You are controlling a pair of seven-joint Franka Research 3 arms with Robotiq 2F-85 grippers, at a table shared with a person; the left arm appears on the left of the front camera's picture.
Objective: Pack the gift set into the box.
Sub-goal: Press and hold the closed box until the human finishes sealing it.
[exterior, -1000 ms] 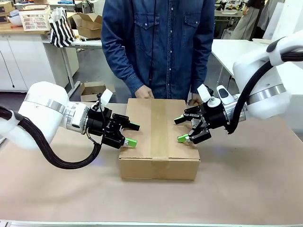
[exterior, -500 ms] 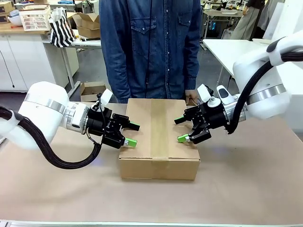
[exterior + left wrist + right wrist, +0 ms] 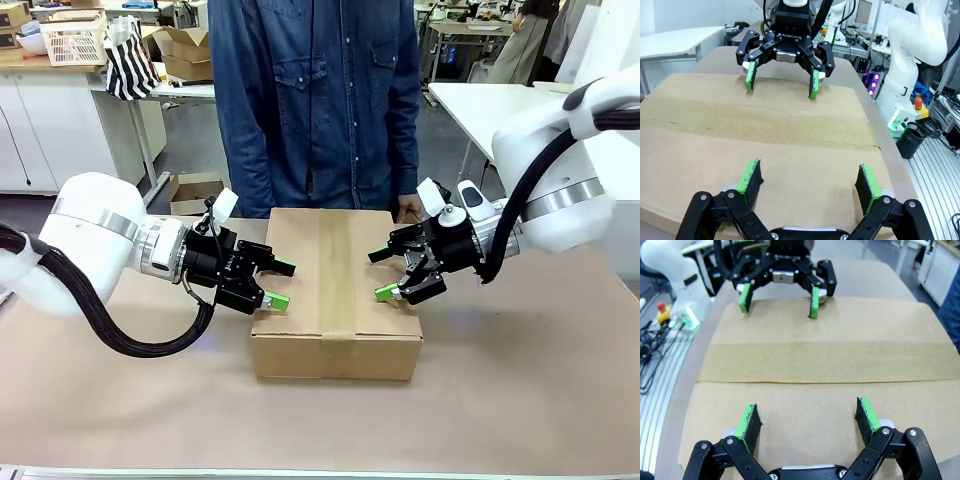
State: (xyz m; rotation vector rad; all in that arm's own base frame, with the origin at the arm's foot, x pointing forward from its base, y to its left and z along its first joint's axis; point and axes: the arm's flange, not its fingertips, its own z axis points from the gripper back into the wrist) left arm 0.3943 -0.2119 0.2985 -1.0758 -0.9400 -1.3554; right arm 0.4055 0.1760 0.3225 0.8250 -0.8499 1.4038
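Front view | closed box [image 3: 335, 285] between spread left claw [image 3: 281, 284] | right claw [image 3: 382, 274] spread

The box [image 3: 335, 290] is matt brown corrugated cardboard, its top seam sealed with a slightly smoother strip of brown tape [image 3: 336, 270], probably paper. The desk [image 3: 520, 390] is covered in a dull, light brown sheet that looks like kraft paper. Both arms wear glossy white plastic shells; the left gripper [image 3: 282, 284] and right gripper [image 3: 381, 274] are matt black with green rubbery-looking pads. The person's shirt [image 3: 315, 100] is blue denim cloth.
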